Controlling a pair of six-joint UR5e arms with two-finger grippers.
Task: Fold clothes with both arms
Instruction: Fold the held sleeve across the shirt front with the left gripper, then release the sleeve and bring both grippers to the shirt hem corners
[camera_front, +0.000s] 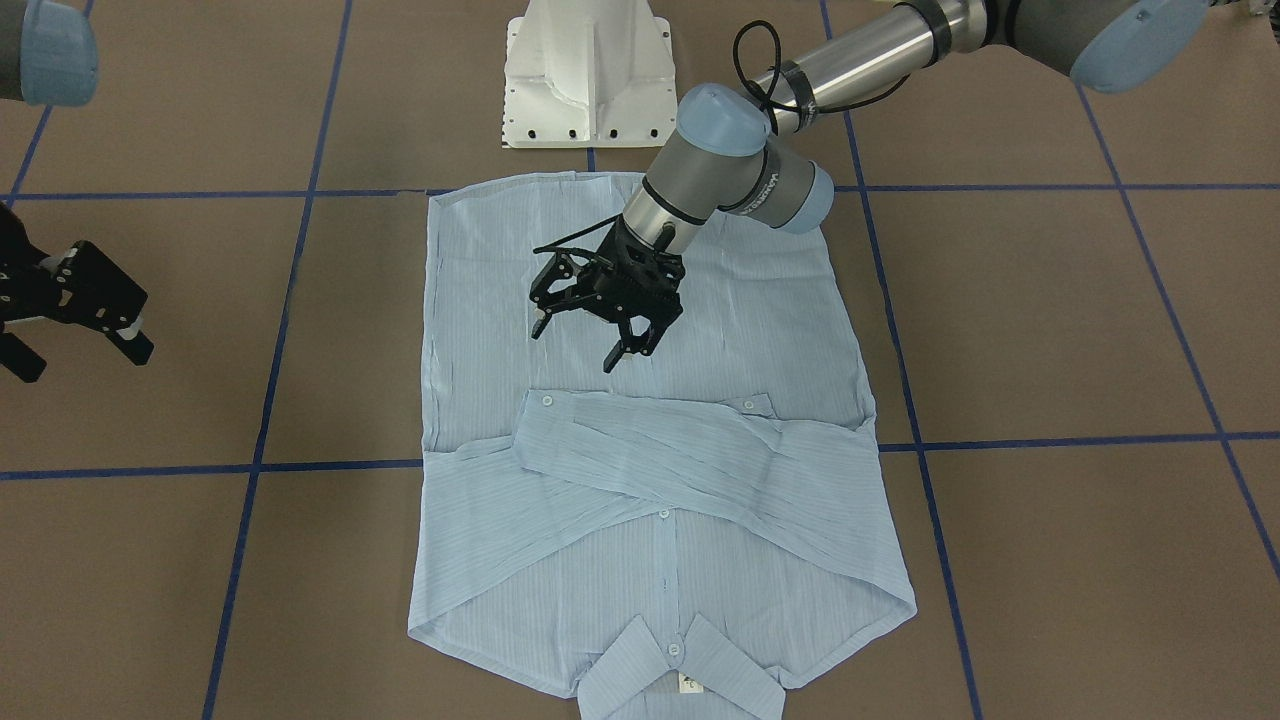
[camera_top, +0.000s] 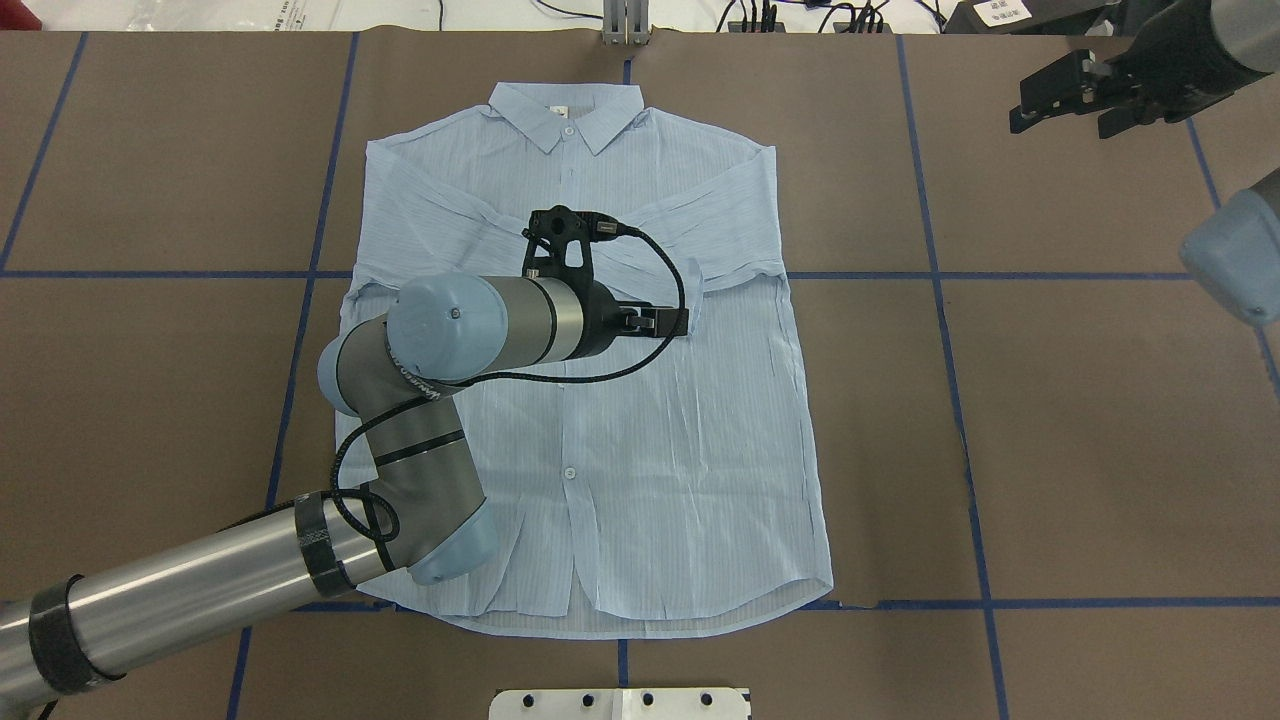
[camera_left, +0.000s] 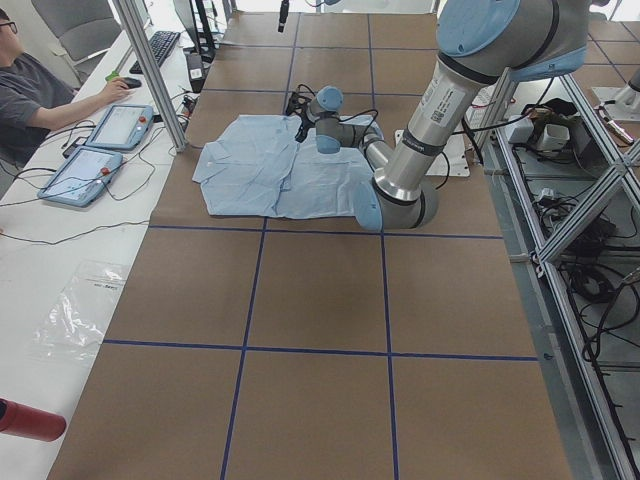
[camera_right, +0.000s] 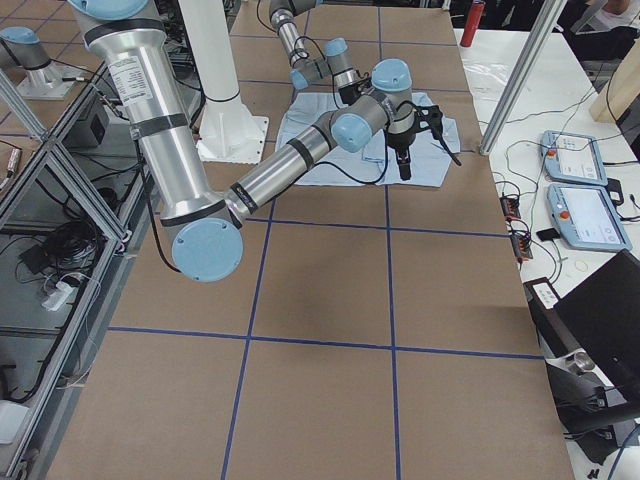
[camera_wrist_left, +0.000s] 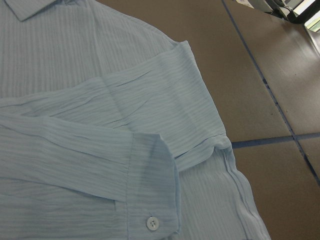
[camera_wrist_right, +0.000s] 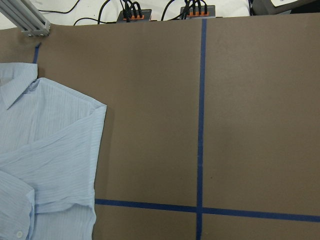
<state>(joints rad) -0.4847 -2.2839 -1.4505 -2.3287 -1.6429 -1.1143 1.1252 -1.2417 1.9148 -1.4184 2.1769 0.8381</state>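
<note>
Shirt (camera_front: 650, 480) lies flat on the counter (camera_front: 1050, 330), beneath the left gripper (camera_front: 575, 347), jaws spread and empty. In the front-facing view, the right gripper (camera_front: 85, 358) is at the shirt's nine o'clock, likewise spread.

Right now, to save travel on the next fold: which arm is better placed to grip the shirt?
Left, likely. The left gripper hangs open over the middle of the shirt, beside the sleeves; the right gripper sits off the shirt, over the table.

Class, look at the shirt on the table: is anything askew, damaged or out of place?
Nothing stands out. The shirt lies flat and buttoned, both sleeves crossed over its chest. The left tool hangs open above it.
</note>
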